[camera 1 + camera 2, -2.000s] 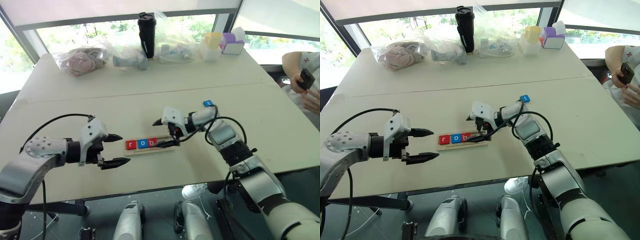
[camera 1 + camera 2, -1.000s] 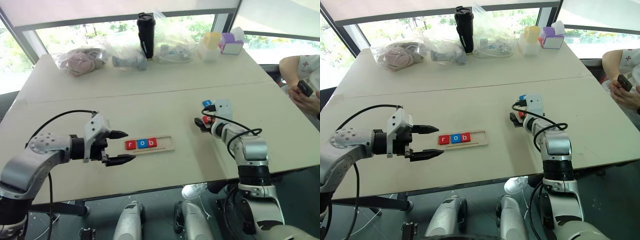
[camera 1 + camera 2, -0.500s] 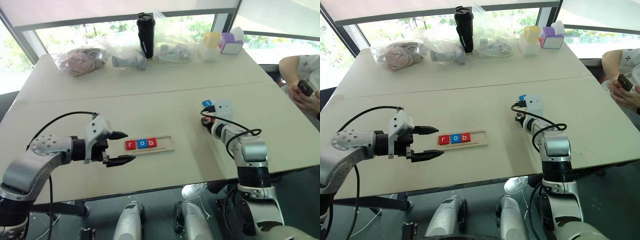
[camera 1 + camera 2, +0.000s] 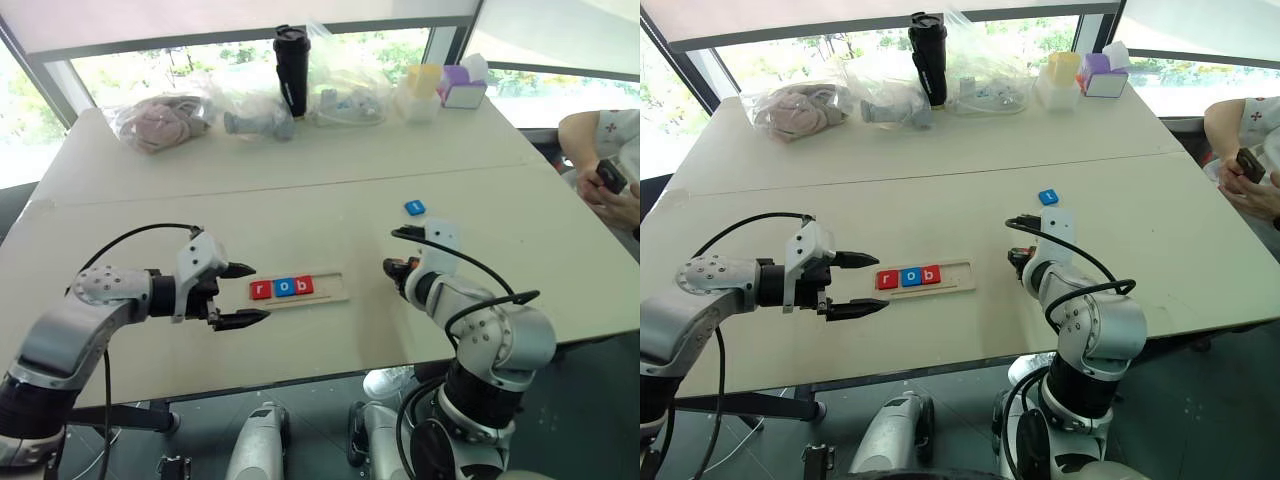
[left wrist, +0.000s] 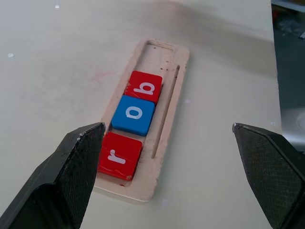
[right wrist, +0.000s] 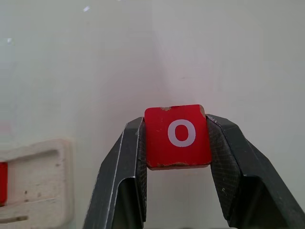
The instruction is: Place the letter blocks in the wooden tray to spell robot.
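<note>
Letter blocks: three small flat square tiles are sitting in the long shallow light-wood tray (image 4: 300,290) near the middle of the beige table (image 4: 300,200), reading red "r" (image 5: 120,156), blue "o" (image 5: 134,115), red "b" (image 5: 144,87), packed against the tray's left end. The two slots on its right end are standing empty.

The right gripper (image 6: 177,138) is pinching a fourth tile, the red square "o" block (image 6: 177,136), edge-on between both black fingers, letter facing the wrist camera. In the head views that gripper is hovering at roughly 3 o'clock from the tray, near its open end and apart from it.

The fifth tile, a blue square block (image 4: 414,207), is lying flat on the table at about 1 o'clock from the tray, well apart from it; its letter is too small to read.

The left gripper (image 4: 240,295) is hanging spread wide, holding nothing, just beside the tray's left end at 9 o'clock, its fingertips (image 5: 83,143) flanking the "r" end in the wrist view.
</note>
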You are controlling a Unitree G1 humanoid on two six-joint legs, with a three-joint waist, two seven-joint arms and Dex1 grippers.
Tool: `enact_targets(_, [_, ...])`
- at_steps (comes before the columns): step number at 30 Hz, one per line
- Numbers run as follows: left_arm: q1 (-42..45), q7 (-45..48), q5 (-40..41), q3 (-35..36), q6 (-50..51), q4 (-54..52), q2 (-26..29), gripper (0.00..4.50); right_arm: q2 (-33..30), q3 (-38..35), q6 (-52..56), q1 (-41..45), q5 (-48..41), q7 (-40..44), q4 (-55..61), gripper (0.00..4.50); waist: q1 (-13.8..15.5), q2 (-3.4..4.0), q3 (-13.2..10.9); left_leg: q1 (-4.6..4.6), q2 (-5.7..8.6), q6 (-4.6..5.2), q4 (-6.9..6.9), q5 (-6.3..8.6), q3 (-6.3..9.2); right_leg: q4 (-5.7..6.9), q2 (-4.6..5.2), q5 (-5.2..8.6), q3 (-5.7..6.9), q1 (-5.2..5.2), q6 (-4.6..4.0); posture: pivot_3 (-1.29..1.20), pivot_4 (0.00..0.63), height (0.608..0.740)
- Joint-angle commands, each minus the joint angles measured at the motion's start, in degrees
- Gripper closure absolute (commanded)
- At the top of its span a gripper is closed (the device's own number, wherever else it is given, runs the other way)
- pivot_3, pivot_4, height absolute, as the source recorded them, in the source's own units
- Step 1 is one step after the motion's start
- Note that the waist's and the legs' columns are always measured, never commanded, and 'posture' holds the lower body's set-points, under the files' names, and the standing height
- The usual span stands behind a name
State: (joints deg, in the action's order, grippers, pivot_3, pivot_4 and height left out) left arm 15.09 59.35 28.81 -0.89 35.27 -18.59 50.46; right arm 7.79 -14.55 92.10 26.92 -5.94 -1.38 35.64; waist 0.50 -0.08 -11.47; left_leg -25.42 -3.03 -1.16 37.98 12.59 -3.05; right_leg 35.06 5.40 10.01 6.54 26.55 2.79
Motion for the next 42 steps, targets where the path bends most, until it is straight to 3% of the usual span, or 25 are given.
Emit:
enact_targets(1, [0.4,0.7,-0.6,0.1,-1.5,-0.2,-0.2,0.0,1.1,0.7,0.4,-1.3,-1.5,-0.1,1.8,3.31,-0.1,0.0,0.0,-0.03,0.01,0.0,-0.02,0.0,-0.02,-0.02,0.01,0.0,0.0,0.02,0.0,0.0,0.15,0.74])
enact_targets(2, [0.1,0.7,-1.3,0.0,-2.0,0.1,0.1,0.0,0.2,0.7,0.4,-1.6,-1.9,0.2,1.4,2.28,-0.2,0.01,0.0,-0.05,0.02,0.0,-0.03,0.0,-0.03,-0.03,0.01,0.01,0.0,0.02,0.01,0.0,0.15,0.74])
enact_targets(5, [-0.8,0.8,-2.1,0.3,-2.8,0.4,0.5,0.0,-5.0,0.5,0.4,-2.1,-4.3,2.4,0.8,0.82,-0.3,0.01,0.0,-0.05,0.02,0.0,-0.06,0.0,-0.03,-0.04,0.01,0.01,0.0,0.04,0.02,0.0,0.15,0.74])
enact_targets(6, [-1.0,0.9,-2.1,0.6,-2.8,0.4,0.5,0.0,-9.6,1.0,0.4,-1.4,-6.0,4.9,1.0,0.35,-0.3,0.02,0.0,-0.04,0.02,0.01,-0.06,0.0,-0.02,-0.04,0.01,0.01,0.0,0.04,0.01,0.0,0.15,0.74])
enact_targets(9, [-1.4,1.1,-2.1,1.0,-2.9,0.4,0.6,0.0,-25.3,4.6,-0.4,0.9,-11.0,13.7,1.8,0.35,-0.2,0.07,-0.1,-0.04,0.09,0.0,-0.05,0.0,-0.05,-0.04,0.14,0.01,-0.01,0.03,0.01,0.0,0.15,0.74])
enact_targets(12, [-1.1,1.2,-2.2,0.8,-3.1,0.7,0.5,0.0,-39.5,4.0,-14.0,1.8,-15.5,28.3,-1.0,0.35,-0.2,0.06,-0.1,-0.02,0.09,-0.01,-0.05,0.01,-0.04,-0.1,0.14,0.02,0.01,0.02,0.03,0.0,0.15,0.74])
enact_targets(15, [-0.4,1.4,-2.3,0.3,-3.4,1.2,0.0,0.0,-49.3,4.8,-32.4,-3.5,-19.2,46.0,-3.2,0.35,-0.2,0.02,-0.1,0.0,0.09,-0.01,-0.18,0.02,0.01,-0.18,0.08,0.07,0.03,0.01,0.06,0.0,0.15,0.74])
enact_targets(17, [0.1,1.4,-2.6,-0.2,-3.7,1.8,-0.2,0.0,-52.2,6.8,-39.3,-7.0,-20.2,53.2,-6.6,0.35,0.0,-0.09,0.0,0.06,0.08,0.01,-0.43,0.01,0.05,-0.44,0.0,0.08,0.05,-0.08,0.07,0.0,0.15,0.74])
enact_targets(23, [0.7,2.2,-2.8,0.2,-3.5,1.6,0.2,0.0,-53.3,16.4,-55.7,-8.3,-14.0,59.5,-19.0,0.35,-0.1,-0.09,0.0,0.07,0.09,0.03,-0.6,-0.01,-0.09,-0.72,-0.03,0.03,0.01,-0.13,0.09,0.0,0.15,0.74])
enact_targets(37, [0.2,1.8,-1.3,1.8,-1.4,-1.1,1.1,0.0,-48.8,23.7,-68.5,-2.0,-6.6,60.4,-36.1,0.35,0.3,-0.11,0.0,0.07,0.09,0.03,-0.54,-0.02,-0.06,-0.69,-0.05,0.01,0.03,-0.18,0.08,0.0,0.15,0.74])
enact_targets(40, [-0.1,1.4,-1.3,1.7,-1.3,-1.5,0.9,0.0,-48.3,23.8,-69.6,-1.7,-5.6,60.1,-37.6,1.16,0.2,-0.11,0.0,0.08,0.09,0.03,-0.53,-0.02,-0.07,-0.64,-0.06,0.0,0.03,-0.17,0.08,0.0,0.15,0.74])
enact_targets(42, [-0.1,1.3,-1.2,1.7,-1.1,-1.7,0.9,0.0,-48.1,23.8,-69.8,-1.6,-5.4,60.1,-37.9,2.2,0.2,-0.11,0.0,0.11,0.09,0.03,-0.52,-0.02,-0.06,-0.59,-0.07,0.0,0.03,-0.17,0.08,0.0,0.15,0.74])
